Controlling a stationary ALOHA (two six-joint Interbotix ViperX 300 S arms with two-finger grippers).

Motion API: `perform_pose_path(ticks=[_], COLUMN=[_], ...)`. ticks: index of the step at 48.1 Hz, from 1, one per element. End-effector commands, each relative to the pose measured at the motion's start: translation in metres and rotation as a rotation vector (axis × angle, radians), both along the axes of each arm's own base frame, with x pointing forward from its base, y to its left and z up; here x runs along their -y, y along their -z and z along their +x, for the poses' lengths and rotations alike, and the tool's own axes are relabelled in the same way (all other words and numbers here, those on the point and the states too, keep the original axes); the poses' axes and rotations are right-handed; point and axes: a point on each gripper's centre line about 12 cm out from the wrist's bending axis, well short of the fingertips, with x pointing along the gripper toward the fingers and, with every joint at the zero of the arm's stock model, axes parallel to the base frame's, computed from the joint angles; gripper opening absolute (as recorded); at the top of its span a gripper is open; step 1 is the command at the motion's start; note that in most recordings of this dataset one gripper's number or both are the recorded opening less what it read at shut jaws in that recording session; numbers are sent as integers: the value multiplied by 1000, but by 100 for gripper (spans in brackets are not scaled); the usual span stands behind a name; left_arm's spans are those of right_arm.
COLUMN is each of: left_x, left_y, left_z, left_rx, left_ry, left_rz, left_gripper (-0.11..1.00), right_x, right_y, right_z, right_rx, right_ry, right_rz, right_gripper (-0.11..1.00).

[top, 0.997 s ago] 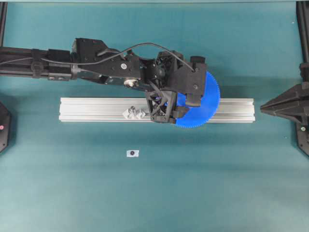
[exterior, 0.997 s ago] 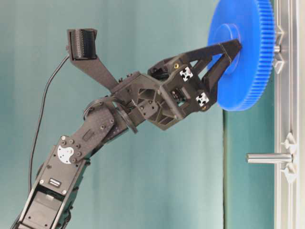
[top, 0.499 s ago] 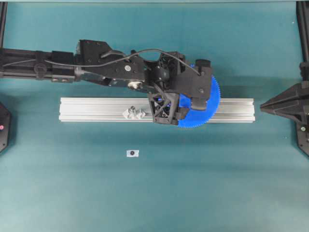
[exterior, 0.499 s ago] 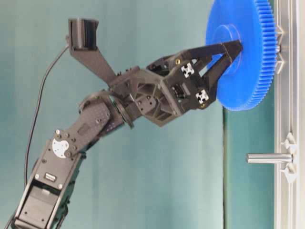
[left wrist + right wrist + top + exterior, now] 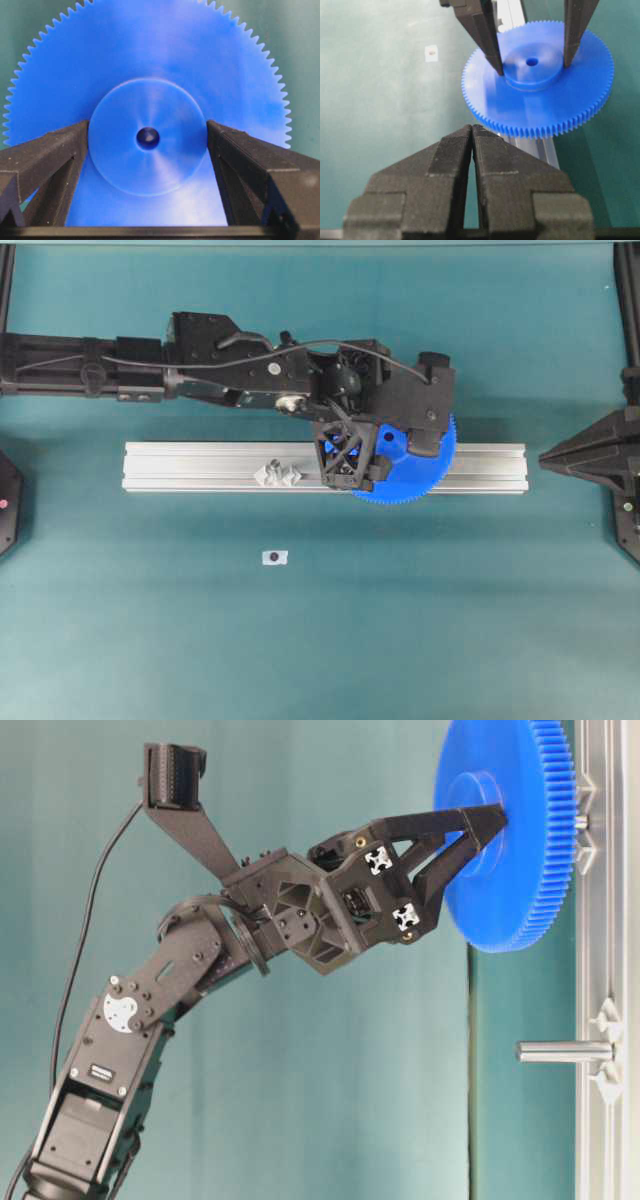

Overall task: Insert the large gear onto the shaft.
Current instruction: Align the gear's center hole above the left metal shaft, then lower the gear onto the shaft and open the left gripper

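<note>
Left gripper (image 5: 148, 150): its fingers (image 5: 55, 155) stand wide and press on either side of the raised hub of the large gear (image 5: 150, 95), so the gear is held by the hub alone.
Gear position: in the table-level view the large gear (image 5: 510, 830) sits over the aluminium rail (image 5: 600, 960), its far face close to the rail; a short silvery stub shows between them, so it appears to be partly on a peg there, though how far is hidden.
Shaft: the tall silvery shaft (image 5: 563, 1050) stands bare on its mount, well apart from the gear along the rail.
Gear facing: flat face parallel to the worktop (image 5: 300, 640), hub and bore toward the wrist camera; its axis, through the bore, runs square to the rail, parallel to the shaft.
Risk, wrong peg: if the gear is seated where it is now, it likely ends up off the taller shaft.
Risk, jamming: any tilt of the disc would make the small bore bind on a peg.
Risk, slipping: the hold is on a smooth round hub, so a sideways push could let it slide.
Right gripper (image 5: 471, 132): fingers closed together, holding nothing, parked away from the rail.
</note>
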Motion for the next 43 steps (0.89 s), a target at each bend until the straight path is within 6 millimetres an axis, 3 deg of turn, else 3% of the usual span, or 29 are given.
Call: perform_pose_path(ticks=[1, 14, 24, 36, 43], left_x=[-1, 4, 9, 9, 10], left_y=[-18, -31, -28, -25, -43], left_z=[4, 15, 23, 20, 22], left_rx=[40, 80, 74, 41, 82], left_ry=[-1, 7, 17, 18, 21], left_rz=[4, 6, 6, 3, 9], left_gripper=[90, 90, 90, 90, 90], right_x=[0, 0, 1, 0, 1], right_y=[-4, -4, -5, -5, -5], right_z=[2, 2, 2, 1, 1], right_rx=[14, 14, 15, 19, 20], right_ry=[6, 6, 7, 6, 7], right_rz=[6, 6, 6, 6, 6], right_gripper=[12, 12, 12, 12, 12])
